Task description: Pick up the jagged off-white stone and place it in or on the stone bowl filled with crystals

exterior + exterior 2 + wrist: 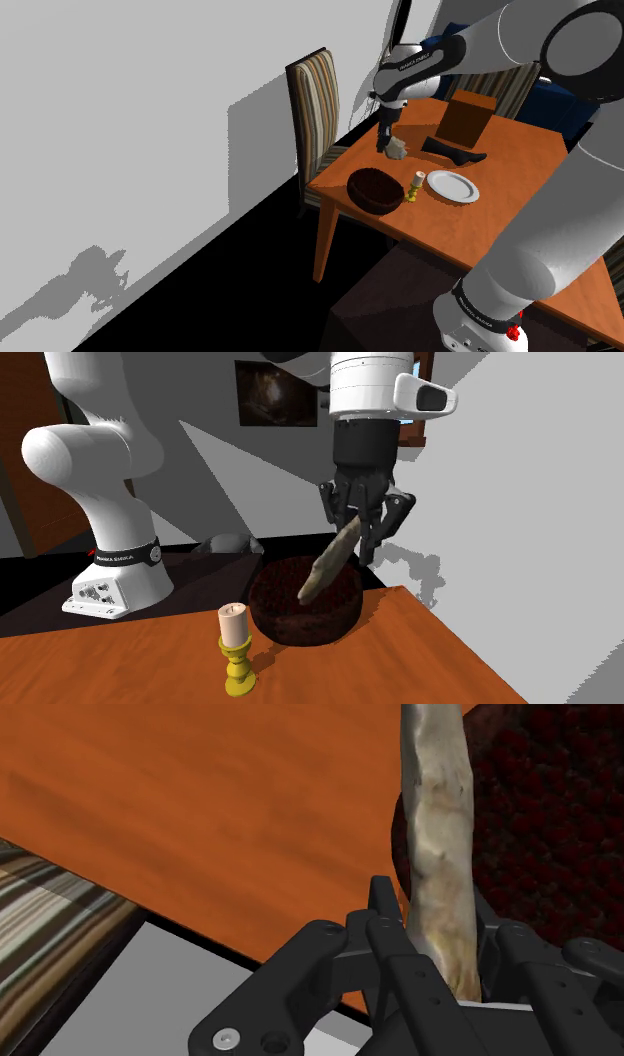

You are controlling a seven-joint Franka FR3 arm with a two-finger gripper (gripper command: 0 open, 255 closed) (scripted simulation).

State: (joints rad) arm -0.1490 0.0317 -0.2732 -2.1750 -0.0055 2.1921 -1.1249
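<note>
I have the end effector pinching the off-white stone, which hangs above the desk by the rim of the dark bowl. The pickup looks done. Centring over the bowl and releasing remain, I judge.

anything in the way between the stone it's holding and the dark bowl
Nothing visible. The stone, clasped in the pincer, hangs in the air close by the bowl with only open space between them. The candlestick stands beside the bowl, off to one side.
</note>
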